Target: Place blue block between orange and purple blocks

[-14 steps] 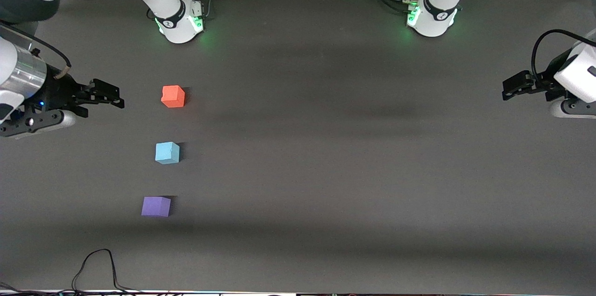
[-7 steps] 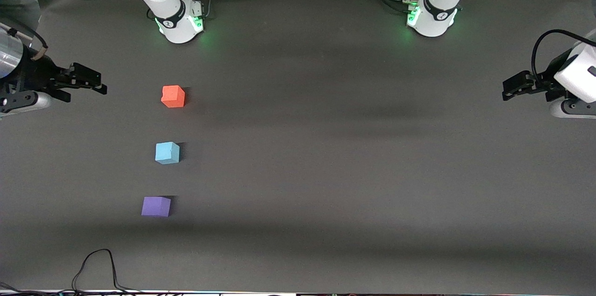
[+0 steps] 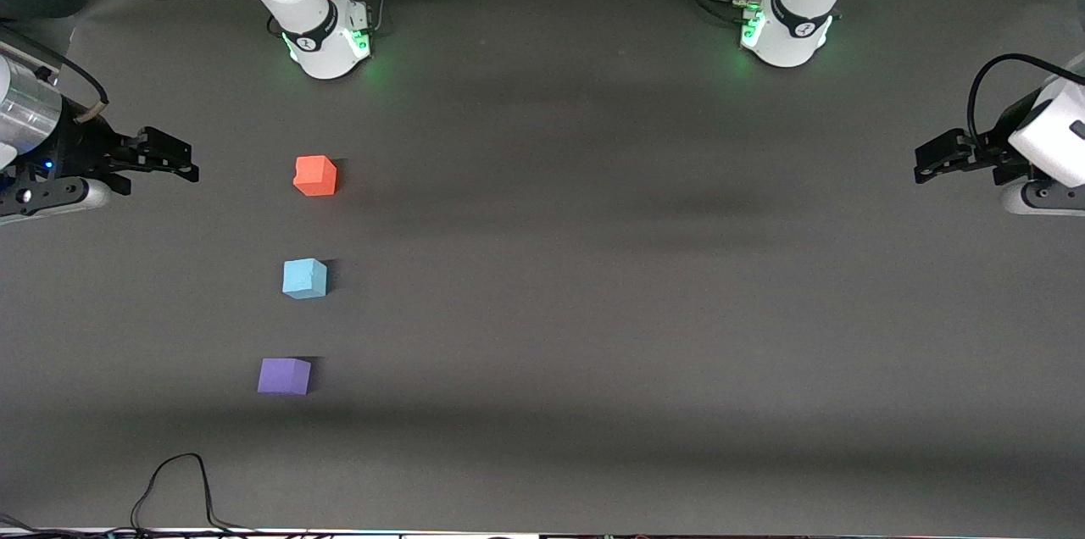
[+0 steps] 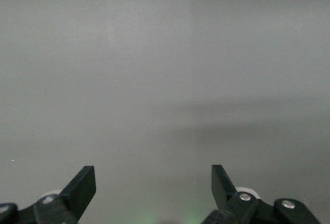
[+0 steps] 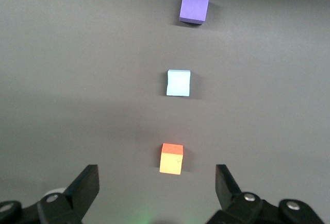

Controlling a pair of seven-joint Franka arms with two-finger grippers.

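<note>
since the blue block (image 3: 304,278) already sits between the orange block (image 3: 315,175) and purple block (image 3: 284,376), placement looks done; right gripper (image 3: 174,159) nearby, empty, fingers wide. left gripper (image 3: 931,159) waits, wide, well apart.

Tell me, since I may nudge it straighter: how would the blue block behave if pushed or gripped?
The blue block is a flat-sided cube resting on one face, so it would probably slide, not roll or tip. Its matte surface suggests the jaws would hold without slipping. The notch in its edge hints at a soft, light material, though that is uncertain.
</note>
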